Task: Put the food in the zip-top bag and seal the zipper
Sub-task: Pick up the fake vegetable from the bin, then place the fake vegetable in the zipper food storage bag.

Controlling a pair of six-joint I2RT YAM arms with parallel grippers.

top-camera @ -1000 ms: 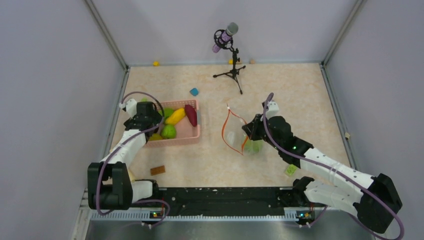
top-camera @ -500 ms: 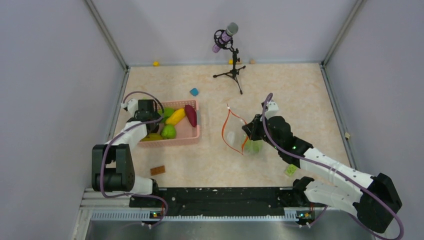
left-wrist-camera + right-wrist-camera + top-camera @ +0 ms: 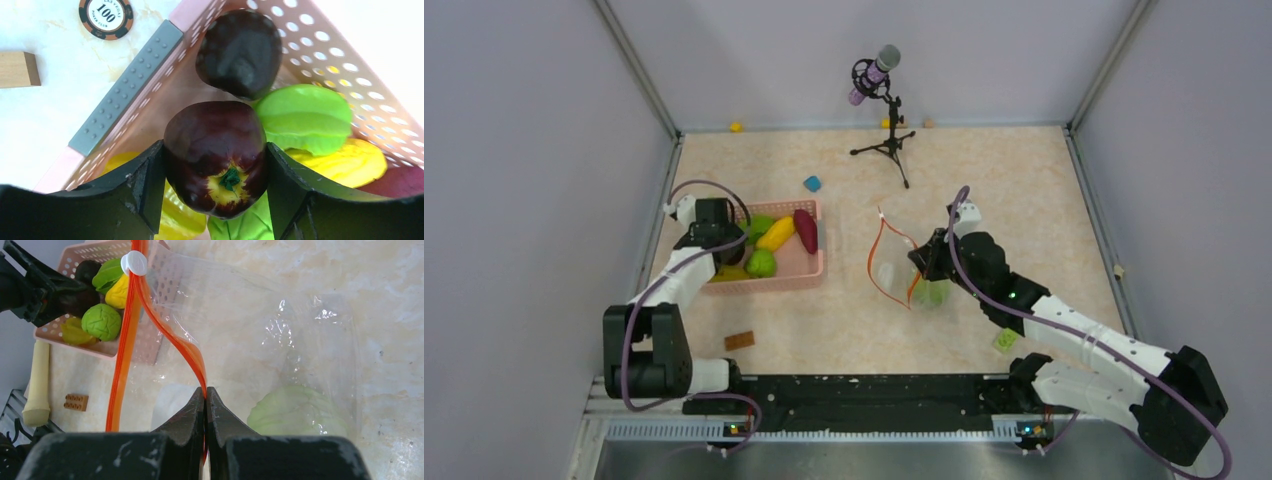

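Note:
My left gripper [image 3: 215, 167] is shut on a dark maroon apple-like food piece [image 3: 215, 125] inside the pink basket [image 3: 320, 30], at the basket's left end in the top view [image 3: 715, 250]. A dark brown round piece [image 3: 239, 52], a green piece [image 3: 305, 117] and a yellow piece [image 3: 345, 162] lie beside it. The top view shows a banana-like piece [image 3: 775, 233] and a maroon piece [image 3: 805, 229]. My right gripper [image 3: 205, 390] is shut on the orange-red zipper [image 3: 175, 340] of the clear zip-top bag [image 3: 260, 325], holding its mouth open. The white slider [image 3: 134, 262] is at the far end. A light green piece [image 3: 297, 412] lies inside the bag.
A microphone stand [image 3: 886, 110] stands at the back. A blue block [image 3: 812, 184], a tan block [image 3: 739, 340] and a green block [image 3: 1005, 339] lie on the table. A poker chip [image 3: 106, 17] lies outside the basket.
My left arm has swung a little and its gripper shifted slightly over the basket's left end. The right arm and the bag have not moved.

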